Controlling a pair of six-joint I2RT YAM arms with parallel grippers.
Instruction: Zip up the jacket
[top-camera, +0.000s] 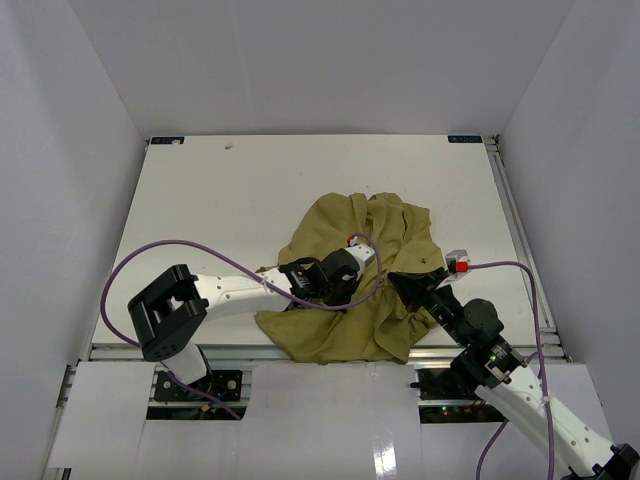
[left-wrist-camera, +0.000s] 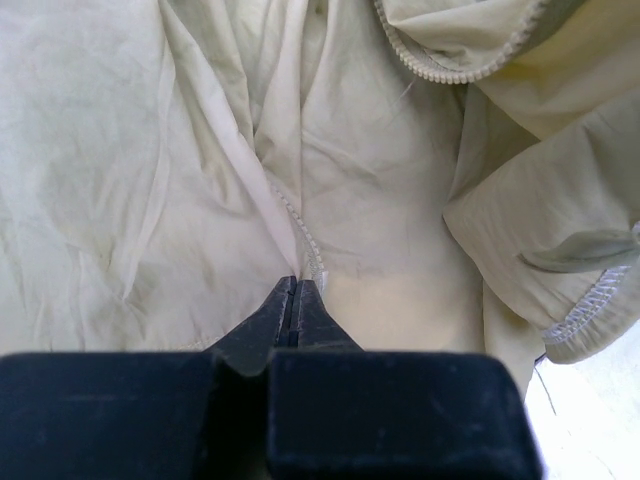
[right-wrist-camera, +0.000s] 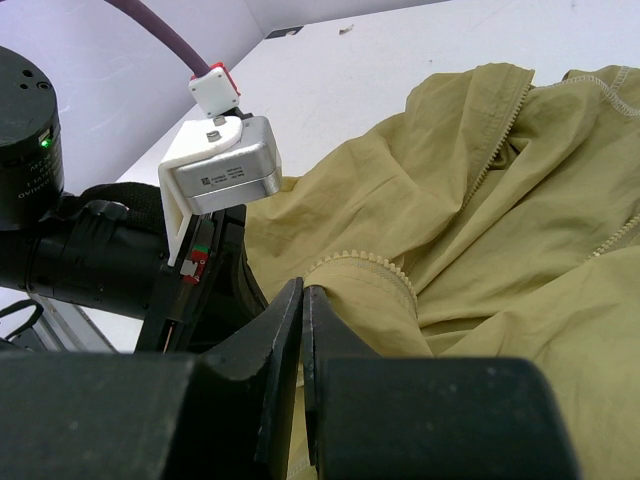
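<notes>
The olive-yellow jacket (top-camera: 345, 230) lies crumpled on the white table (top-camera: 230, 200), near the front centre. My left gripper (top-camera: 348, 268) reaches in from the left and rests on the jacket's middle. In the left wrist view its jaws (left-wrist-camera: 297, 285) are shut on a zipper-edged seam of the jacket (left-wrist-camera: 100, 150). My right gripper (top-camera: 398, 280) comes from the right, close to the left one. In the right wrist view it (right-wrist-camera: 302, 292) is shut on a folded jacket edge lined with zipper teeth (right-wrist-camera: 365, 262). The open zipper line (right-wrist-camera: 495, 140) runs up the jacket. No slider shows.
The left arm's wrist camera box (right-wrist-camera: 222, 165) sits just left of my right fingers. Purple cables (top-camera: 150, 255) loop over the table's left part and over the jacket. A metal rail (top-camera: 240, 350) runs along the near edge. White walls enclose the table.
</notes>
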